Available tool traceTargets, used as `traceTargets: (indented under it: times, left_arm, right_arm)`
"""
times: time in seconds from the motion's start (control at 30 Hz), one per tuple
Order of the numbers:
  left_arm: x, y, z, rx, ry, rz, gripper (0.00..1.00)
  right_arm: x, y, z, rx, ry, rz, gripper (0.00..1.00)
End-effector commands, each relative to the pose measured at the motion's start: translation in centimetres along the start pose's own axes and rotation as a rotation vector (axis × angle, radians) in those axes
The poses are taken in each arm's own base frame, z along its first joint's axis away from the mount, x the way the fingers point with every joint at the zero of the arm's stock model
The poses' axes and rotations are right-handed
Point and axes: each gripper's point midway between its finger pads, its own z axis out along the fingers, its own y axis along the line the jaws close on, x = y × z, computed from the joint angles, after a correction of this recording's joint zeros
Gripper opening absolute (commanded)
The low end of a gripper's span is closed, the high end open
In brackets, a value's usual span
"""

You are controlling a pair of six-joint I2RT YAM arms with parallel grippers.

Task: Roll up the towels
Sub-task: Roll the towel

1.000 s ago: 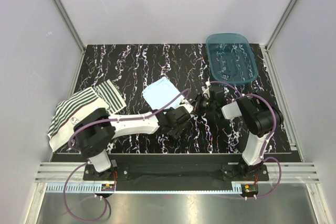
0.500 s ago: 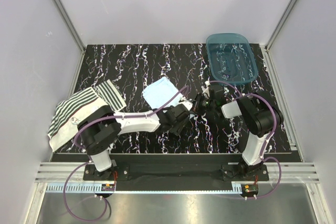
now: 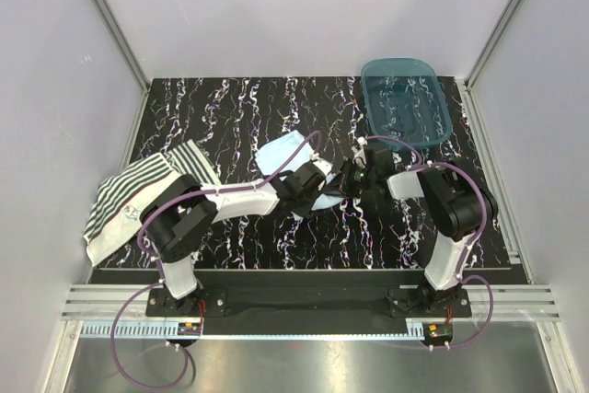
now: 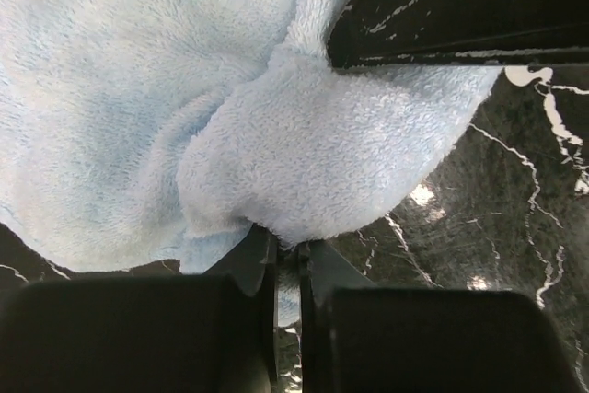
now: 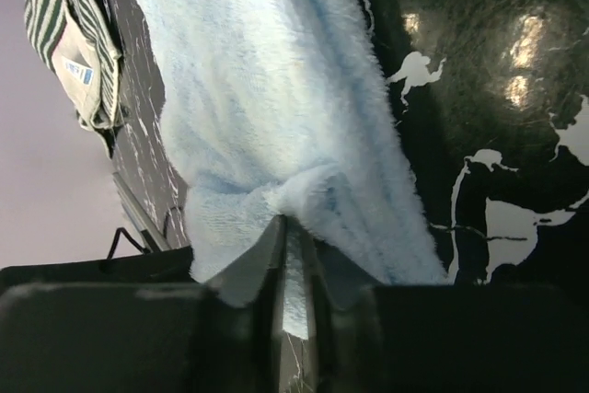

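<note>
The blue towel (image 3: 279,156) lies near the middle of the table (image 3: 230,108), a little to the left, and its right part is bunched up between the two arms. In the left wrist view the towel (image 4: 258,108) fills most of the picture, and a thick fold of it goes down into the left gripper (image 4: 287,260), whose fingers are pressed together on the cloth with almost no gap. In the right wrist view the same towel (image 5: 267,89) runs from the top of the picture down to the right gripper (image 5: 293,269), and these fingers also are closed on a pinched fold at its edge. From above, the two grippers are very near each other over the right end of the towel. The arms cover the grip points there, so I cannot say if they touch. The striped towel (image 3: 138,192) lies at the left edge of the table, spread out and partly hanging over the side, well apart from the blue one. It shows also in the upper left corner of the right wrist view (image 5: 55,16). The teal plastic tub (image 3: 405,103) stands at the far right corner of the table, apart from both towels.
</note>
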Motion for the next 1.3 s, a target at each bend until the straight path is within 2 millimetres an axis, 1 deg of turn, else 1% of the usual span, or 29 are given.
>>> traceTargets:
  times: [0.0,0.03,0.07,0.1,0.13,0.17,0.23,0.27,0.3,0.37,0.4,0.47,0.5,0.57,0.6,0.63,0.67,0.7,0.73,0.77,0.8,0.83,0.87,0.9,0.93,1.0,1.03,1.07,1.27]
  left_arm:
    - [7.5,-2.0,-1.7,0.11,0.3,-0.051,0.0]
    - [7.5,-2.3,-2.4,0.114,0.309,-0.073,0.0]
    - [8.1,-2.5,-3.2,0.115,0.342,-0.076,0.0]
    - [7.6,-3.2,-4.2,0.149,0.338,-0.087,0.0]
    - [7.6,-3.8,-4.7,0.166,0.347,-0.102,0.0]
    - [7.6,-4.1,-5.1,0.181,0.358,-0.112,0.0]
    - [7.6,-5.2,-6.2,0.223,0.39,-0.137,0.0]
    - [7.5,-5.5,-6.4,0.237,0.401,-0.148,0.0]
    - [7.9,-6.1,-6.7,0.262,0.428,-0.159,0.0]
    - [7.7,-6.9,-7.1,0.294,0.447,-0.19,0.0]
    - [7.7,-7.6,-7.5,0.327,0.464,-0.203,0.0]
    - [7.0,-8.6,-7.8,0.379,0.475,-0.24,0.02]
    - [7.1,-9.4,-8.1,0.433,0.503,-0.257,0.02]
    - [6.3,-10.2,-8.0,0.495,0.504,-0.309,0.03]
    - [6.0,-10.5,-8.1,0.528,0.503,-0.329,0.03]
    - [5.6,-11.2,-8.8,0.589,0.518,-0.363,0.03]
    - [5.0,-11.1,-8.8,0.612,0.51,-0.385,0.03]
    - [4.4,-11.6,-9.2,0.669,0.507,-0.401,0.03]
    - [3.9,-11.4,-9.2,0.685,0.503,-0.428,0.03]
    - [3.3,-11.5,-9.3,0.712,0.488,-0.435,0.03]
    - [3.4,-11.7,-9.7,0.754,0.503,-0.452,0.03]
    - [2.9,-11.4,-9.8,0.767,0.501,-0.491,0.03]
    - [2.1,-11.5,-9.8,0.801,0.468,-0.5,0.03]
    - [1.9,-11.5,-10.2,0.829,0.469,-0.518,0.03]
    - [2.0,-10.9,-9.9,0.822,0.474,-0.554,0.03]
    - [1.6,-10.8,-9.9,0.863,0.455,-0.571,0.03]
    - [2.2,-10.3,-9.7,0.862,0.475,-0.623,0.03]
    - [1.5,-10.4,-9.5,0.9,0.433,-0.623,0.03]
    - [1.5,-9.5,-8.8,0.977,0.44,-0.7,0.03]
  right_arm:
    - [-0.4,-1.0,-1.5,0.141,-0.008,-0.046,0.22]
    - [-1.4,-0.5,-1.9,0.156,-0.03,-0.076,0.28]
    - [-1.5,-1.2,-2.5,0.223,-0.037,-0.069,0.35]
    - [-2.0,-0.6,-3.5,0.247,-0.057,-0.093,0.48]
    - [-3.1,0.2,-4.1,0.261,-0.085,-0.114,0.52]
    - [-3.3,-0.5,-5.2,0.342,-0.097,-0.108,0.56]
    - [-5.1,1.5,-7.3,0.37,-0.172,-0.153,0.66]
    - [-5.3,0.7,-8.7,0.451,-0.196,-0.147,0.67]
    - [-6.0,2.1,-10.3,0.451,-0.244,-0.171,0.68]
    - [-6.4,2.4,-12.6,0.514,-0.29,-0.177,0.71]
    - [-6.6,3.6,-14.2,0.507,-0.33,-0.191,0.72]
    - [-5.7,4.2,-15.7,0.511,-0.335,-0.184,0.72]
    - [-5.5,5.3,-17.0,0.482,-0.368,-0.192,0.71]
    - [-4.2,5.6,-17.8,0.452,-0.367,-0.165,0.7]
    - [-3.6,6.9,-18.8,0.398,-0.393,-0.171,0.69]
    - [-2.4,6.5,-18.7,0.373,-0.375,-0.158,0.69]
    - [-1.6,7.8,-18.6,0.288,-0.359,-0.169,0.69]
    - [-0.9,9.2,-19.6,0.213,-0.388,-0.181,0.69]
    - [0.4,8.5,-19.2,0.186,-0.369,-0.174,0.69]
    - [0.9,9.8,-19.3,0.099,-0.37,-0.193,0.69]
    - [1.6,10.9,-20.2,0.031,-0.401,-0.201,0.69]
    - [2.6,9.7,-19.7,0.02,-0.383,-0.186,0.7]
    - [2.9,10.4,-19.8,-0.033,-0.392,-0.194,0.71]
    - [3.4,10.6,-20.1,-0.064,-0.403,-0.175,0.71]
    - [4.0,9.5,-19.5,-0.057,-0.387,-0.154,0.72]
    - [4.7,9.0,-19.0,-0.068,-0.365,-0.125,0.71]
    - [5.1,8.3,-18.3,-0.066,-0.344,-0.112,0.7]
    - [5.3,7.8,-17.8,-0.062,-0.325,-0.095,0.7]
    - [5.3,5.4,-15.1,-0.026,-0.277,-0.049,0.68]
